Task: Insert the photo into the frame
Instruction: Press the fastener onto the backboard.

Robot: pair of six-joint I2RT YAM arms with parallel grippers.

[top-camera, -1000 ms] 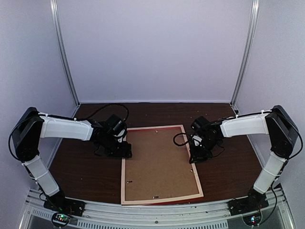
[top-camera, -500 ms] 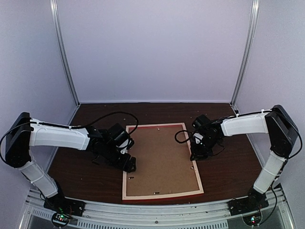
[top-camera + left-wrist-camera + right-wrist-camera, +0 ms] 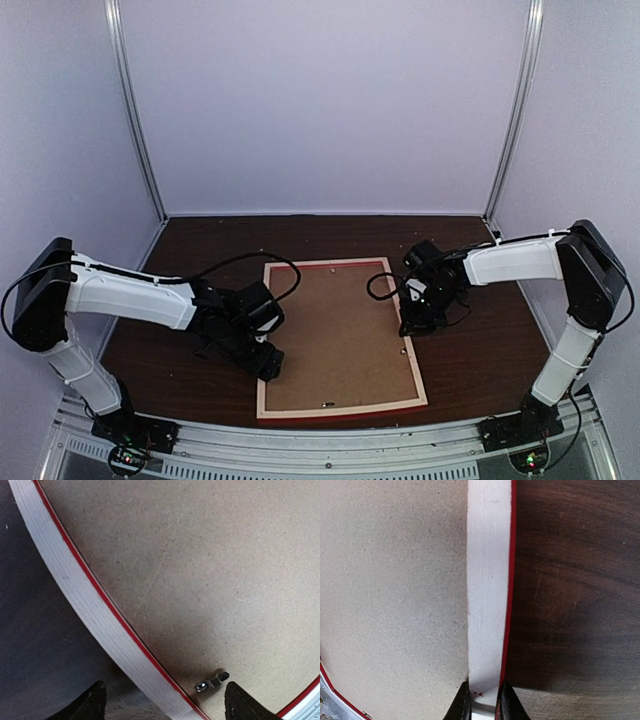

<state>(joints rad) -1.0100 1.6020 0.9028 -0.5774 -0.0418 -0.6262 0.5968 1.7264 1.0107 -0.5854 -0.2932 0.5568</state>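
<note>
The frame [image 3: 340, 408] lies face down on the table, pale back rails up and red edges showing. A brown backing board [image 3: 335, 335] fills it. The photo is hidden. My left gripper [image 3: 268, 362] hangs open over the near part of the left rail [image 3: 75, 595], one finger outside over the table and the other over the board [image 3: 200, 555]. A small metal tab [image 3: 211, 682] lies between the fingers. My right gripper [image 3: 408, 325] is shut on the frame's right rail [image 3: 487, 580], its two tips [image 3: 484, 700] pinching the rail's inner and outer sides.
The dark wooden table [image 3: 575, 580] extends beyond the frame on both sides and behind it. White walls with metal posts [image 3: 135, 110] enclose the table. A metal rail [image 3: 330, 445] with both arm bases runs along the near edge, close to the frame's bottom rail.
My left gripper has slid along the frame's left rail toward the near corner and its jaws have opened wider. The right gripper has stayed clamped on the right rail.
</note>
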